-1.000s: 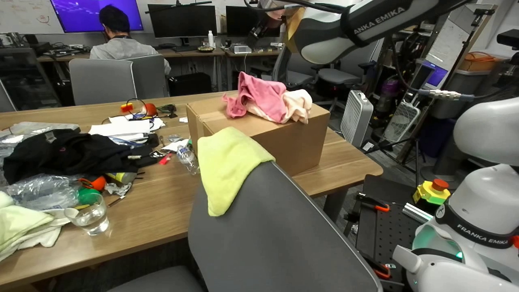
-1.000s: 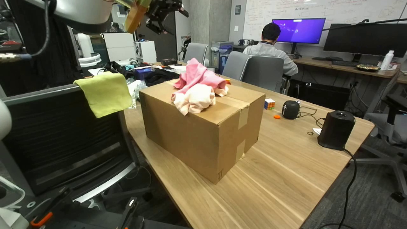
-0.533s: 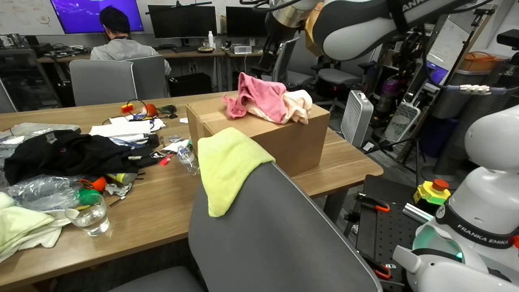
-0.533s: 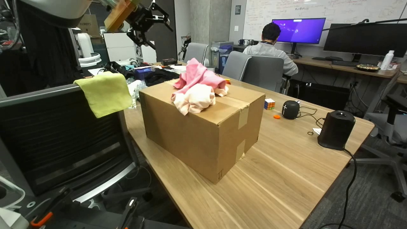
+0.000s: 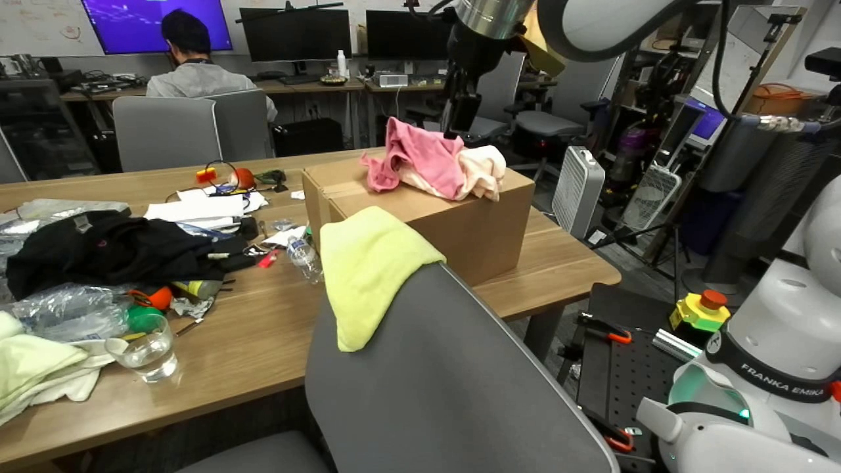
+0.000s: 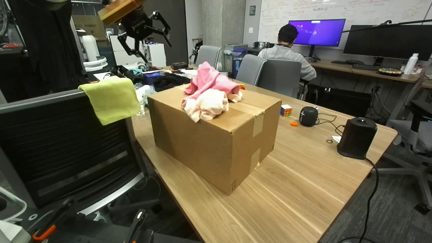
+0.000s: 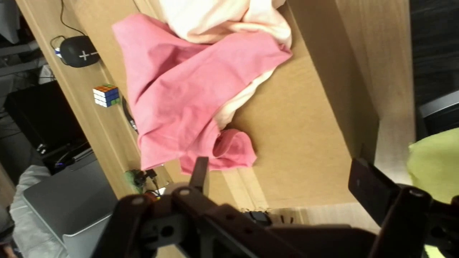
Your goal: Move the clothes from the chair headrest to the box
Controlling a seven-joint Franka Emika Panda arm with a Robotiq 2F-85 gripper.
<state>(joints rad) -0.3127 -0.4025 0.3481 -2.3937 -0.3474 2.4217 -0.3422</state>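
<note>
A yellow-green cloth hangs over the top corner of the grey chair's backrest. It also shows at the right edge of the wrist view. A closed, taped cardboard box stands on the table beside the chair. A pink cloth and a peach cloth lie crumpled on its top. My gripper is open and empty, above the box and pointing down, with the yellow-green cloth off to one side.
A water bottle, a drinking glass, a black garment and plastic wrap lie on the table. A Rubik's cube and black speakers stand beyond the box. A person sits at the back.
The gripper has come lower and turned to point more downward, moving left in an exterior view and staying open. The cloths, box and chair have not moved.
</note>
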